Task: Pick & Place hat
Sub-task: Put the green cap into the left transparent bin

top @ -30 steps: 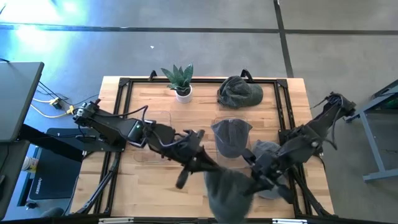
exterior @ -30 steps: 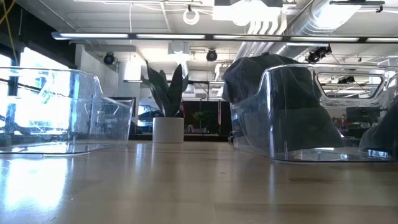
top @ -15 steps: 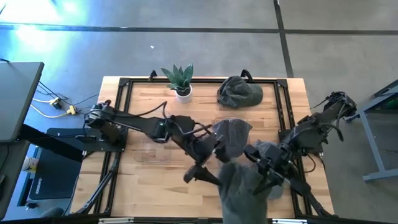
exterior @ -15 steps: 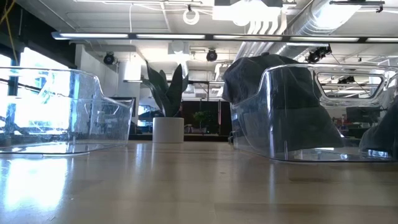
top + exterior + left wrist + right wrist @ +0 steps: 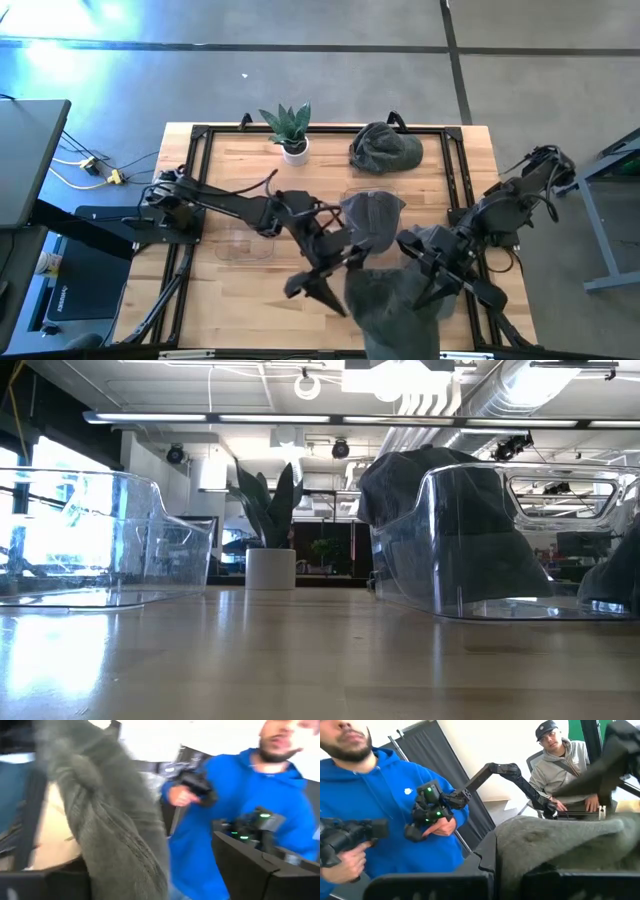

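A grey cloth hat (image 5: 392,312) hangs high over the table's near edge, right of the middle. My right gripper (image 5: 428,288) is shut on its right side, and the cloth (image 5: 560,840) drapes over the fingers in the right wrist view. My left gripper (image 5: 320,292) stands open just left of the hat, roughly level, with the hat (image 5: 110,830) close in front of its camera. Neither gripper shows in the low view. My right gripper holds the hat by a bunch of cloth at its right side (image 5: 520,855), pinched between the two fingers, which come level from the table's right. The cloth hides the fingertips. The hat hangs slack below, lifted clear of the table. My left gripper: whether a finger touches the hat's left edge, I cannot tell.
A clear stand holds a grey hat (image 5: 372,220) at mid-table, seen large in the low view (image 5: 450,510). Another grey hat (image 5: 385,148) lies at the far edge, one more (image 5: 432,240) under my right arm. A potted plant (image 5: 290,130) and an empty clear stand (image 5: 245,235) are left. People (image 5: 375,820) stand beyond the near edge.
My left gripper has opened and let go of the hat. It has tipped up from pointing down to about level and gone toward the table's near edge. My right gripper has risen a little, and the hat, now hanging from it alone, has shifted to the right.
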You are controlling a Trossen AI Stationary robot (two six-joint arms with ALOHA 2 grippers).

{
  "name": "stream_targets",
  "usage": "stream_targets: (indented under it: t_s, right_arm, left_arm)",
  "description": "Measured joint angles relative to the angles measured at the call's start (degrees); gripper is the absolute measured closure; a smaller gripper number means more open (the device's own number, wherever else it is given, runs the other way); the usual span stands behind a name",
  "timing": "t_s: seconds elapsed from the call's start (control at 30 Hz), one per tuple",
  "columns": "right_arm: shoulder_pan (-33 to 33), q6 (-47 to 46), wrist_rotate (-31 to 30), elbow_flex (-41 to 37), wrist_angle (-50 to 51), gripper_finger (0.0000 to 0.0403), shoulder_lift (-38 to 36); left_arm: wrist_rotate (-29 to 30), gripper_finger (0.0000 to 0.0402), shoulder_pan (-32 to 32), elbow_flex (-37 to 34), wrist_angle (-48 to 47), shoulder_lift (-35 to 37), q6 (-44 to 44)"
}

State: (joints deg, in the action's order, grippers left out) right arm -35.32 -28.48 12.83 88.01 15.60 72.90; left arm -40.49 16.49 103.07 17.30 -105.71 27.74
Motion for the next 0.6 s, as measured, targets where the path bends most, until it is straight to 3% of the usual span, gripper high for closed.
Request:
stream_targets:
  t_s: [0.2, 0.33, 0.6]
  right_arm:
    - [-0.1, -1.8, 3.7, 0.0, -0.4, 0.0401, -0.6]
    - [0.2, -1.1, 3.7, 0.0, -0.4, 0.0399, -0.5]
    - [0.3, -1.0, 4.1, 0.0, 0.0, 0.0398, -0.6]
  left_arm:
    - [-6.9, 0.0189, 2.0, 0.0, 7.3, 0.4, 1.7]
    - [-6.7, 0.0213, 1.8, 0.1, 11.4, 0.8, 1.3]
    - [-4.2, 0.0233, 0.7, 0.1, 9.7, 0.8, 4.0]
